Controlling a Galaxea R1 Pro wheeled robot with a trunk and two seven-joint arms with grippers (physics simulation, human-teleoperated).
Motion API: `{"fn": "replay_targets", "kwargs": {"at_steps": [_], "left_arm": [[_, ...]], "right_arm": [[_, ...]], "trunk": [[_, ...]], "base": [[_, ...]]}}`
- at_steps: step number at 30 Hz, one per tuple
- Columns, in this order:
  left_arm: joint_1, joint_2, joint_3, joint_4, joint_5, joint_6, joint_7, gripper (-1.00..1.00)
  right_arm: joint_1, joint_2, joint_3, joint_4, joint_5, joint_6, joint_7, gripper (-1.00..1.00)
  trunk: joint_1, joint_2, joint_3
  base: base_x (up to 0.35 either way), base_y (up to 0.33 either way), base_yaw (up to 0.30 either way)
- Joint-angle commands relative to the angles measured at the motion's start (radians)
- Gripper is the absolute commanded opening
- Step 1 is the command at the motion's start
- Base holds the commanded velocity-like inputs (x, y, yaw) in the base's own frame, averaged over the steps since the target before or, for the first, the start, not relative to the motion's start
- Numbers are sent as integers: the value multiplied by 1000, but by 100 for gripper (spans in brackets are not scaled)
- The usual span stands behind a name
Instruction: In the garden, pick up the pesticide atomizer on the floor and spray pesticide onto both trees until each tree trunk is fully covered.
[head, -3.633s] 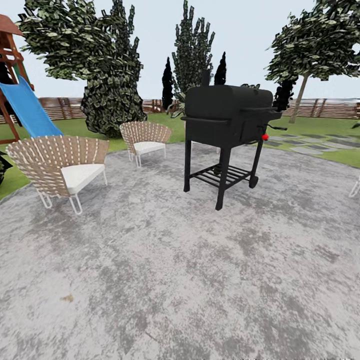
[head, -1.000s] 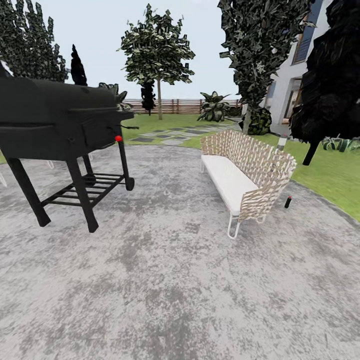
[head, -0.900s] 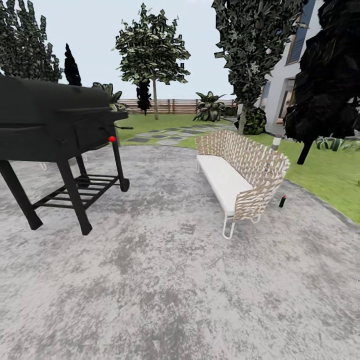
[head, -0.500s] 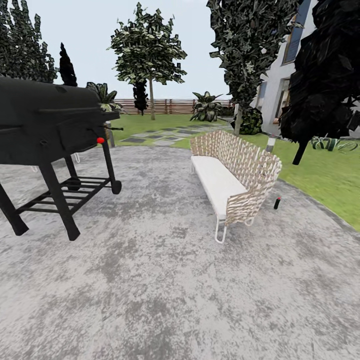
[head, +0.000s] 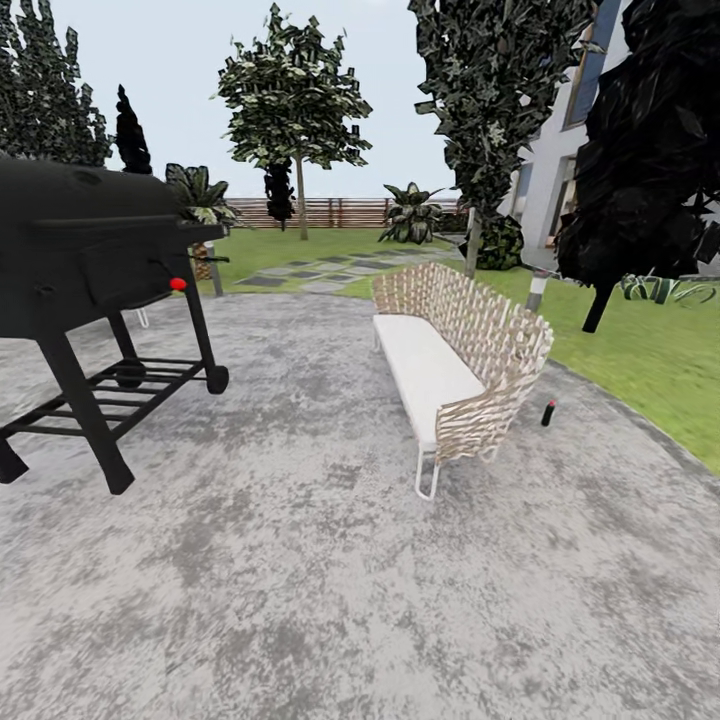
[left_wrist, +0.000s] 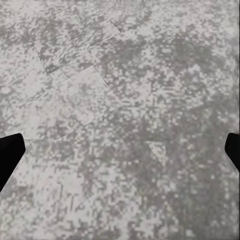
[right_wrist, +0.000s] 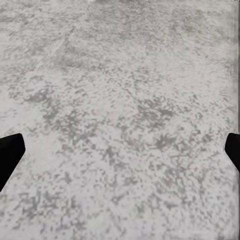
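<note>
The pesticide atomizer is a small dark bottle with a red top, standing on the grey paving just right of the wicker bench, near the lawn's edge. Two trees with pale bare trunks rise beyond. One tree stands far back by the fence, with a thin trunk. The other trunk stands closer, behind the bench. Over mottled grey paving, my left gripper is open, its dark fingertips at the picture's edges. My right gripper is open too, nothing between its fingertips.
A black barbecue grill on legs stands at the left. A woven wicker bench with a white cushion sits mid-view. A near-black tree and a house wall are at the right, grass beyond the paving.
The head camera has turned right: the chairs and slide left the picture, the grill slid left, and the bench, the atomizer and the house came into view.
</note>
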Motion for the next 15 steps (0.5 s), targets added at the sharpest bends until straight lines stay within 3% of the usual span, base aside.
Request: {"fn": "replay_targets", "kwargs": {"at_steps": [1,15], "left_arm": [[0,0,0,0,0,0,0,100],[0,1,0,1,0,0,0,100]], "right_arm": [[0,0,-1,0,0,0,0,100],[0,0,-2,1,-1,0,-2,100]], "trunk": [[0,0,0],[0,0,0]], "base": [[235,-202,-66],[237,-200,-236]]}}
